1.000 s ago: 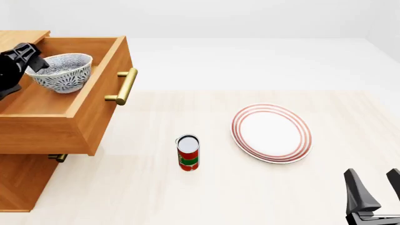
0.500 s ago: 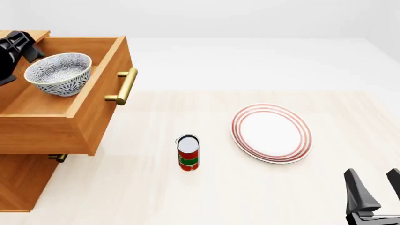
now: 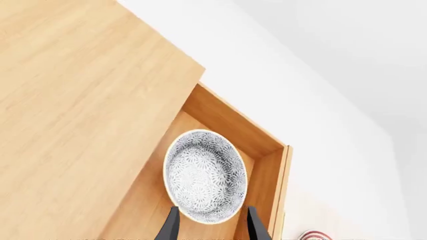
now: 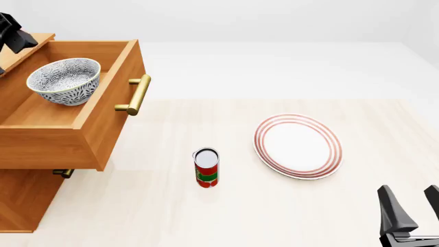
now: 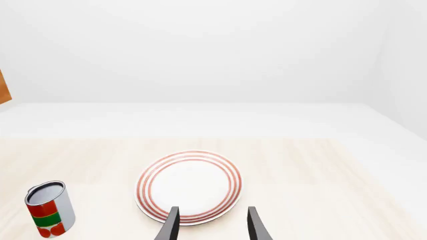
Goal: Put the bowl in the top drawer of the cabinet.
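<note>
Bowl: the round, deep white bowl with a dense blue-grey floral speckle and pale rim [image 4: 65, 80] sits upright on the floor of the top drawer, free of any gripper.
Top drawer: the large light-brown wooden box drawer [image 4: 103, 123] stands pulled out of the light-brown wooden cabinet [image 4: 20, 198], its brass bar handle [image 4: 136, 94] facing the table.
Left gripper: the black left gripper [image 3: 212, 225] hangs above the bowl's rim, its jaws parted with nothing between them.
Right gripper: the black right gripper [image 5: 211, 225] hovers low over the near table, well apart from the cabinet, jaws spread and empty, pointing at the flat white plate with red rings [image 4: 297, 146].
Other: a red, green and white tin can [image 4: 206, 168] stands upright beside the plate.
Handling: the bowl looks rigid, glazed and probably slippery and breakable; I judge the rim wall the only sound hold, one finger inside, one outside.
Progress: the bowl appears delivered; closing the drawer is not asked.
</note>
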You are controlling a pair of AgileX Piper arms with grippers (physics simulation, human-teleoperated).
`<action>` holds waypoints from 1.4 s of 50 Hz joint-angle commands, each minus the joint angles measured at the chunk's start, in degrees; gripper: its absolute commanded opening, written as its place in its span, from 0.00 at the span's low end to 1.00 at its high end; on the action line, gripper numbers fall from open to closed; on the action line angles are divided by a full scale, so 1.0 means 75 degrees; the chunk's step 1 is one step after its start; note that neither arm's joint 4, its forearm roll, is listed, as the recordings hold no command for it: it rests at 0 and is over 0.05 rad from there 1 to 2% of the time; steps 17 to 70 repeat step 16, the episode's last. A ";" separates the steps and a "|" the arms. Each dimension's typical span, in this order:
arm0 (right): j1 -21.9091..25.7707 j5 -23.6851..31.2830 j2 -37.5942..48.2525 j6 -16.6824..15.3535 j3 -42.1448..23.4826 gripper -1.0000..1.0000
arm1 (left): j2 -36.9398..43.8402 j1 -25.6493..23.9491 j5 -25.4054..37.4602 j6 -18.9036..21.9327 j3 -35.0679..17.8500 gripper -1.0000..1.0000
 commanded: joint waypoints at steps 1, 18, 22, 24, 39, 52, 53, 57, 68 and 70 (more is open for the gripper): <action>0.0000 0.0000 0.0000 0.0000 0.0000 1.00 | -0.0125 -0.0048 0.0095 -0.0017 -0.0066 1.00; 0.0000 0.0000 0.0000 0.0000 0.0000 1.00 | -0.0125 -0.0048 0.0095 -0.0017 -0.0066 1.00; 0.0000 0.0000 0.0000 0.0000 0.0000 1.00 | -0.0125 -0.0048 0.0095 -0.0017 -0.0066 1.00; 0.0000 0.0000 0.0000 0.0000 0.0000 1.00 | -0.0125 -0.0048 0.0095 -0.0017 -0.0066 1.00; 0.0000 0.0000 0.0000 0.0000 0.0000 1.00 | -0.0125 -0.0048 0.0095 -0.0017 -0.0066 1.00; 0.0000 0.0000 0.0000 0.0000 0.0000 1.00 | -0.0125 -0.0048 0.0095 -0.0017 -0.0066 1.00; 0.0000 0.0000 0.0000 0.0000 0.0000 1.00 | -0.0125 -0.0048 0.0095 -0.0017 -0.0066 1.00; 0.0000 0.0000 0.0000 0.0000 0.0000 1.00 | -0.0125 -0.0048 0.0095 -0.0017 -0.0066 1.00; 0.0000 0.0000 0.0000 0.0000 0.0000 1.00 | -0.0125 -0.0048 0.0095 -0.0017 -0.0066 1.00; 0.0000 0.0000 0.0000 0.0000 0.0000 1.00 | -0.0125 -0.0048 0.0095 -0.0017 -0.0066 1.00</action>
